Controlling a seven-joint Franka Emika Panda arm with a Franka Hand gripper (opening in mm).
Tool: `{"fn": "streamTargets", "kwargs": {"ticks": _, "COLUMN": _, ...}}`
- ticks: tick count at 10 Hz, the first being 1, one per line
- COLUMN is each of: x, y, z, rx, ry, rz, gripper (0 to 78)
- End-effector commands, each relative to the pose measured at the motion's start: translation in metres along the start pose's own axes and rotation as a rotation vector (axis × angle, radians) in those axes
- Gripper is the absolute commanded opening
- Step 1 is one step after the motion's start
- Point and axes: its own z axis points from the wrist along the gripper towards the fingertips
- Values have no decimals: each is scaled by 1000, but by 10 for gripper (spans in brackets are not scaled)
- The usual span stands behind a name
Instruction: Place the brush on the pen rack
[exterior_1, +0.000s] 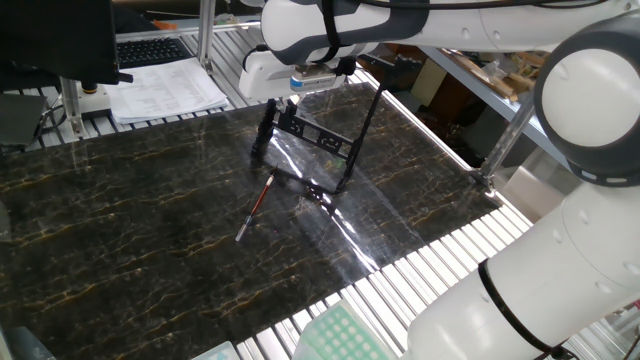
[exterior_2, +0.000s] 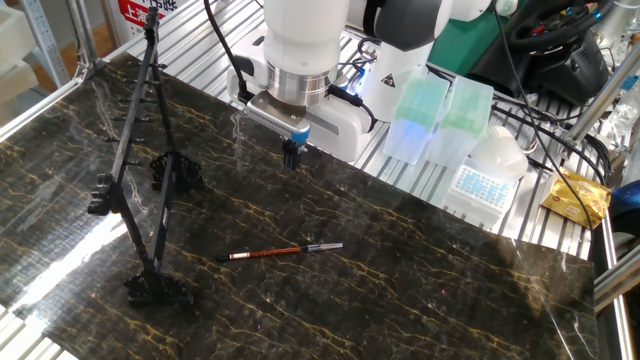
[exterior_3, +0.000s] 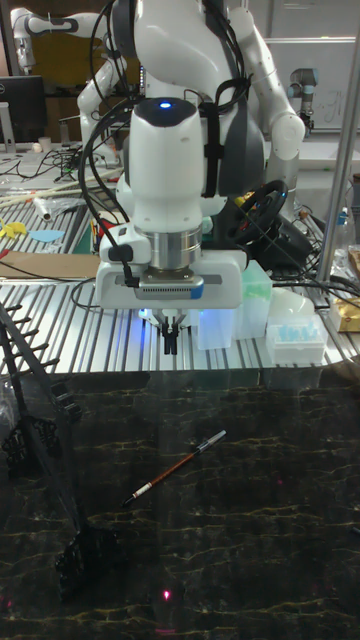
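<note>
The brush (exterior_2: 285, 251), a thin reddish-brown stick with a dark section and a pale end, lies flat on the dark marble tabletop (exterior_2: 400, 290). It also shows as the brush (exterior_3: 175, 468) and the brush (exterior_1: 255, 207). The pen rack (exterior_2: 140, 170), a black thin-rod frame, stands to one side of it; its slotted cross panel is seen on the pen rack (exterior_1: 318, 138). My gripper (exterior_2: 292, 155) hangs above the table's back edge, behind the brush and well clear of it. The gripper (exterior_3: 172, 340) has its fingers together, with nothing between them.
Pale green pipette-tip boxes (exterior_2: 425, 105) and a white box (exterior_2: 480, 185) sit on the ribbed metal bench behind the marble. A yellow packet (exterior_2: 578, 195) lies at the far right. Papers (exterior_1: 165, 90) and a keyboard (exterior_1: 150, 48) lie beyond the rack.
</note>
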Motion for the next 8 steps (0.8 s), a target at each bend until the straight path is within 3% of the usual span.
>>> {"fn": "streamTargets", "kwargs": {"ticks": 1, "x": 0, "y": 0, "z": 0, "rx": 54, "ry": -53, "rz": -25, "gripper": 0}}
{"fn": "streamTargets", "kwargs": {"ticks": 8, "x": 0, "y": 0, "z": 0, "rx": 46, "ry": -38, "rz": -15, "gripper": 0}}
